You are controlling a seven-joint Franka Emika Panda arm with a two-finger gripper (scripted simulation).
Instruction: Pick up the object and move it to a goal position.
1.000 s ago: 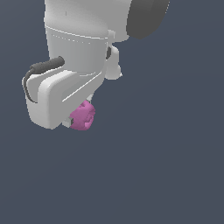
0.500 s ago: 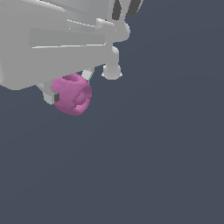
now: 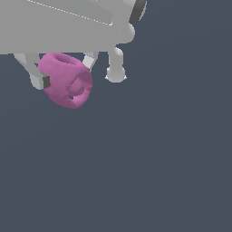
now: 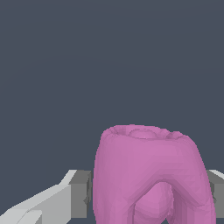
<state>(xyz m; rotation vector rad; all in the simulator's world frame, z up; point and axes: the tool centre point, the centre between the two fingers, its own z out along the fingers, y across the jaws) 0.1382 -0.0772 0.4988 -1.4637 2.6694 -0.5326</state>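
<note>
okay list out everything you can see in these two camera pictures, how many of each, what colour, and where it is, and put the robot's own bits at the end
ring-like piece: one, pink-magenta, held between the fingers under the arm, at the upper part of the exterior view's left; it fills the lower middle of the wrist view.
background: one plain dark blue-grey field behind everything; no table edge or goal marker shows.
end effector: one, light grey with dark pads, shut on the ring-like piece; one finger shows on the exterior view's left of the piece, the other is partly hidden at its upper right.
arm body: one, light grey, across the top of the exterior view, with a small rounded peg hanging beside the end effector.
</note>
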